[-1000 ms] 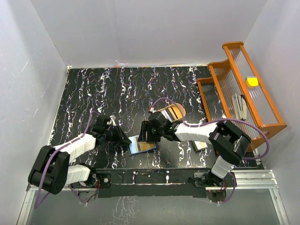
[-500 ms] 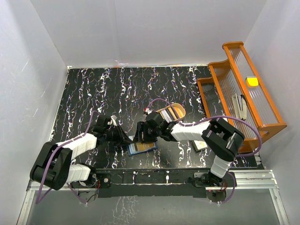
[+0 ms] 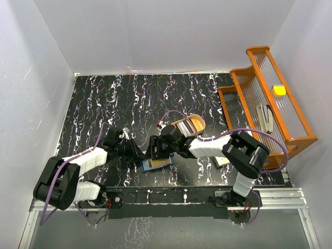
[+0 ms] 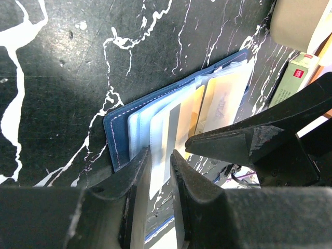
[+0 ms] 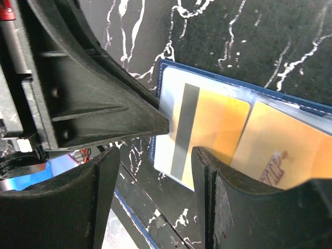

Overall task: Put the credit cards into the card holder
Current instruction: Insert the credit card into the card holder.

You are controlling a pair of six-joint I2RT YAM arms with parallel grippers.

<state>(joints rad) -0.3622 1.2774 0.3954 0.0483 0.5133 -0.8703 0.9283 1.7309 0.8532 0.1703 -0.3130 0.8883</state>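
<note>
Jaws of the left pincer (image 4: pixel 160 155) stand almost together, nipped on the pale edge of a clear sleeve of the card holder (image 4: pixel 122 127). The holder lies spread open on the black marbled table (image 3: pixel 129 104), right at the pincer's tips. In that sleeve, just beyond those tips, sits an orange credit card (image 5: pixel 218 122) with a grey stripe across one end. The right pincer (image 5: pixel 155 153) comes in from the opposite side, its jaws well apart and straddling the striped end of that card. Nothing appears clamped between them, though from this angle it is hard to say whether one finger brushes the sleeve. One black finger of the left pincer reaches in from the right pincer's left and touches the sleeve's edge. To the right pincer's right, a second orange card (image 5: pixel 282 148) with script lettering lies in the neighbouring pocket. From above, both pincers meet tip to tip over the holder, and a tan tray (image 3: pixel 200 122) lies just beyond the right pincer.
</note>
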